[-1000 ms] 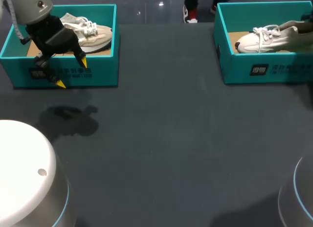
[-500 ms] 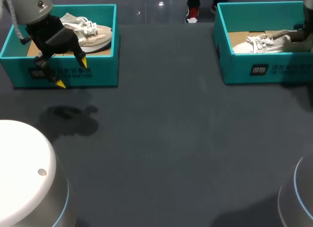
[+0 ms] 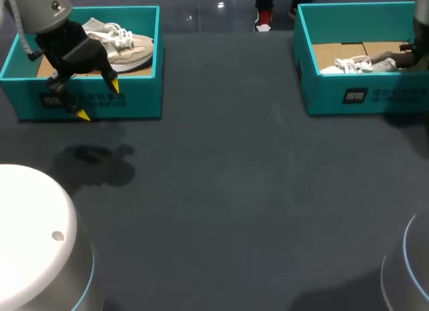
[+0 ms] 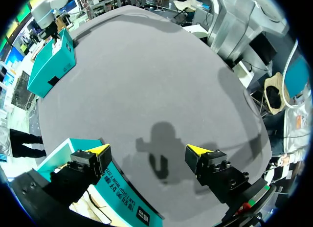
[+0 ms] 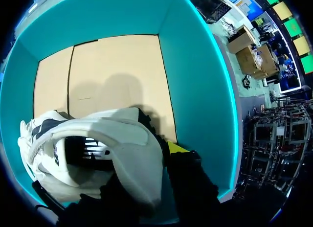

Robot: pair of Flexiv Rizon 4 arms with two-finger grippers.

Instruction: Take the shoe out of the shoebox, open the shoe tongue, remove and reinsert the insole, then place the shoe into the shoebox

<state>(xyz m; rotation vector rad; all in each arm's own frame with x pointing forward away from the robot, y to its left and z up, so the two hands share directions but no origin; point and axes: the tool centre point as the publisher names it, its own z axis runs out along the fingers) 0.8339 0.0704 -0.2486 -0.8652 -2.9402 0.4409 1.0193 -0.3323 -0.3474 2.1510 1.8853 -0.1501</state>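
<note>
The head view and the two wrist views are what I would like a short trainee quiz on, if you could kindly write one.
1. True or false: the left gripper, near the left shoebox, is open and holds nothing.
2. Where is the white shoe? A. In the left gripper. B. Inside the right shoebox. C. Inside the left shoebox.
3. Fill in the colour: the other shoe, lying in the left shoebox, is ___ with white laces.
Key: 1 true; 2 B; 3 beige.
</note>
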